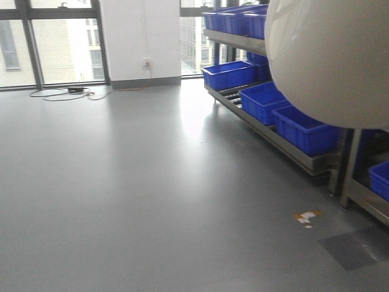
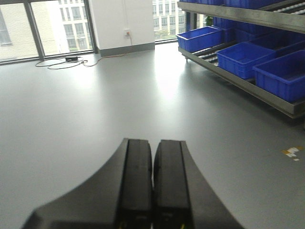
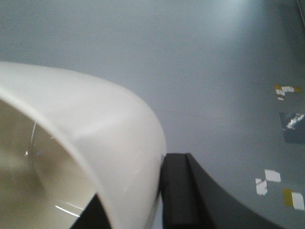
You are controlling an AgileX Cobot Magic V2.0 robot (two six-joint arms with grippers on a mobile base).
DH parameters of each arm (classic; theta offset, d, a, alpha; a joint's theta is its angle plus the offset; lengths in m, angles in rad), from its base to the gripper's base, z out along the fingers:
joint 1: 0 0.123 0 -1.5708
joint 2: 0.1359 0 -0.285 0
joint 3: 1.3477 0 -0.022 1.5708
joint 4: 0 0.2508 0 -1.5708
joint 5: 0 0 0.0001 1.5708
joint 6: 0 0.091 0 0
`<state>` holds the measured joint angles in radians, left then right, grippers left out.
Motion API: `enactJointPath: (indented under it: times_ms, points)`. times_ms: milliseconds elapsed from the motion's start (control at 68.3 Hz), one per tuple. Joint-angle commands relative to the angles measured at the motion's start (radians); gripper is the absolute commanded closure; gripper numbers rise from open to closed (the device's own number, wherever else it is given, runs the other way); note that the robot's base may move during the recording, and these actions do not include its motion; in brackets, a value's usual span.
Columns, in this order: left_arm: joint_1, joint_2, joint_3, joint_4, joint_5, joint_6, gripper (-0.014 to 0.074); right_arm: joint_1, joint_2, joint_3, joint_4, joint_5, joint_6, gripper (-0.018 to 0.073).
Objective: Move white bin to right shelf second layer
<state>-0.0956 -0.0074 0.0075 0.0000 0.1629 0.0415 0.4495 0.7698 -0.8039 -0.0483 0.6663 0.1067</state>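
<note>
The white bin (image 1: 331, 61) hangs in the air close to the front camera and fills that view's upper right corner. In the right wrist view its glossy cream wall and rim (image 3: 95, 138) fill the left side. My right gripper (image 3: 136, 176) is shut on that wall, one finger inside the bin and one outside. My left gripper (image 2: 153, 141) is shut on nothing, out over bare grey floor. A steel rack runs along the right. Its second layer (image 1: 236, 41) shows as a flat steel rail carrying blue crates, and the bin hides the near part.
Blue crates (image 1: 304, 128) sit on the rack's low roller level (image 2: 248, 83). Another rack frame with a blue crate (image 1: 380, 176) stands at the far right. Tape marks (image 1: 307, 217) and a dark patch (image 1: 355, 246) lie on the floor. Cables (image 1: 67, 92) lie by the windows.
</note>
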Motion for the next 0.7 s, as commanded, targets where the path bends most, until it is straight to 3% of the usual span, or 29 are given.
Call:
enactJointPath:
  times_ms: [0, 689]
  points:
    - [-0.006, -0.014, 0.037, 0.000, -0.085, -0.003, 0.0512, -0.004, -0.007, -0.030, -0.005, -0.086, 0.000, 0.0503]
    - [-0.006, -0.014, 0.037, 0.000, -0.085, -0.003, 0.0512, -0.004, -0.007, -0.030, -0.005, -0.086, 0.000, 0.0503]
